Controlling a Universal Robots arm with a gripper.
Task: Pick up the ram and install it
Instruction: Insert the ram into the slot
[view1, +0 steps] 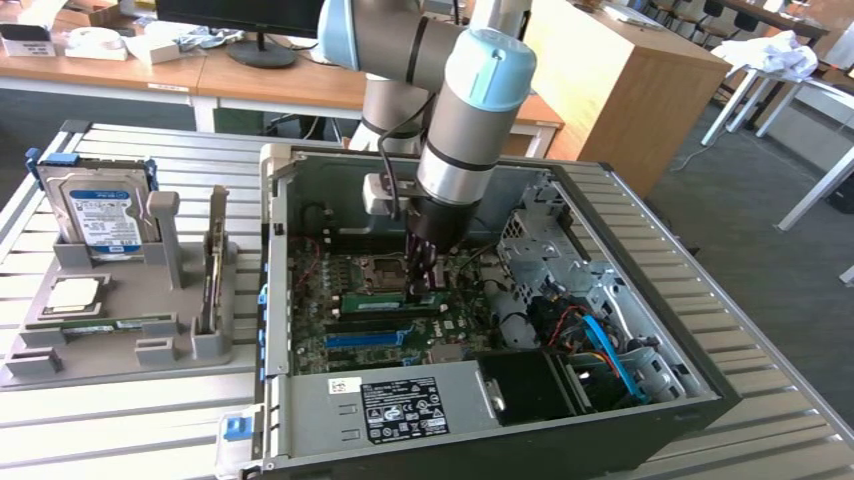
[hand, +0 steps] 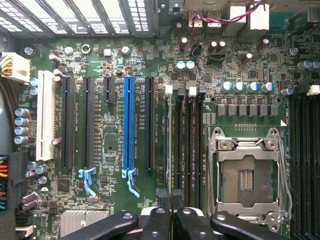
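Note:
My gripper reaches straight down into the open computer case, just above the motherboard. The ram, a narrow green stick, lies along the memory slots right at the fingertips. In the wrist view the ram shows edge-on as a thin line running over the slot next to the black memory slots. It comes out from between my gripper's black fingers, which are shut on it. Whether the stick is seated in the slot cannot be told.
The empty processor socket sits just beside the memory slots, with a blue expansion slot on their other side. Left of the case in the exterior view, a grey holder carries a blue-labelled hard drive, a silver processor chip and another green stick.

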